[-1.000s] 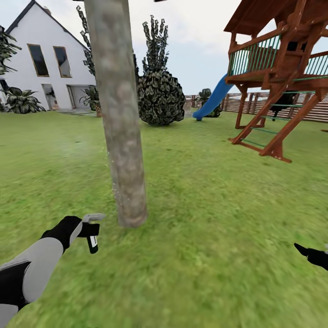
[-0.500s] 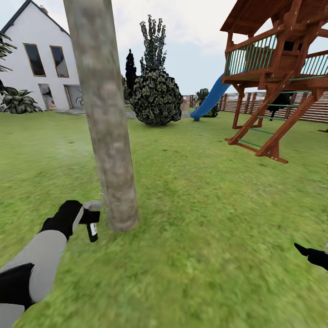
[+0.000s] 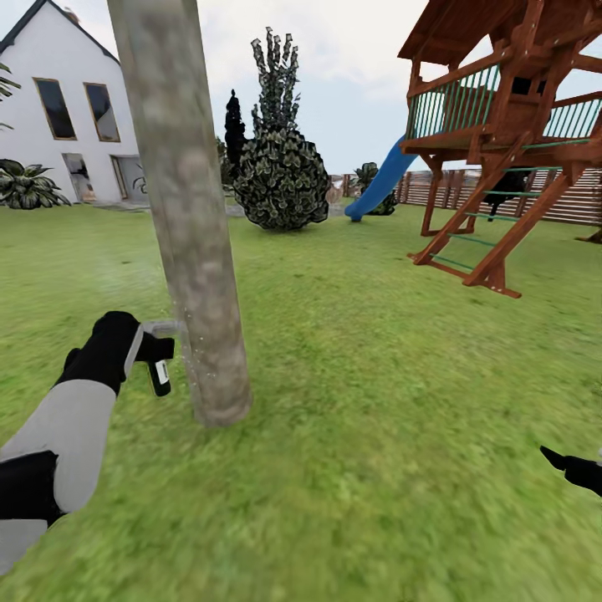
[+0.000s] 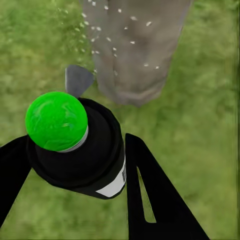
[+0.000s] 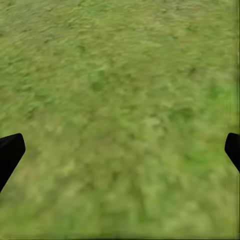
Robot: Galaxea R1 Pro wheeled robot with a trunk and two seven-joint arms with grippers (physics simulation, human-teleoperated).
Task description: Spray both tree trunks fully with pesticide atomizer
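Atomizer [image 4: 75, 145] pinched round its dark body in the left gripper [image 3: 144, 355], nozzle just beside the tree trunk [image 3: 188, 226], droplets flecking the bark. Looks light, rigid, smooth-sided; best gripped mid-body. Right gripper [image 5: 120, 150] spread wide over grass. Beyond, playset [image 3: 502, 142].

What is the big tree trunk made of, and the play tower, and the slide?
The tree trunk looks like rough bark: mottled grey-brown and matte. The play tower looks like reddish-brown stained wood, built of square beams, with green railing bars that could be painted metal or wood. The slide looks like smooth blue plastic, one even colour and curved, though that is a guess from far off.
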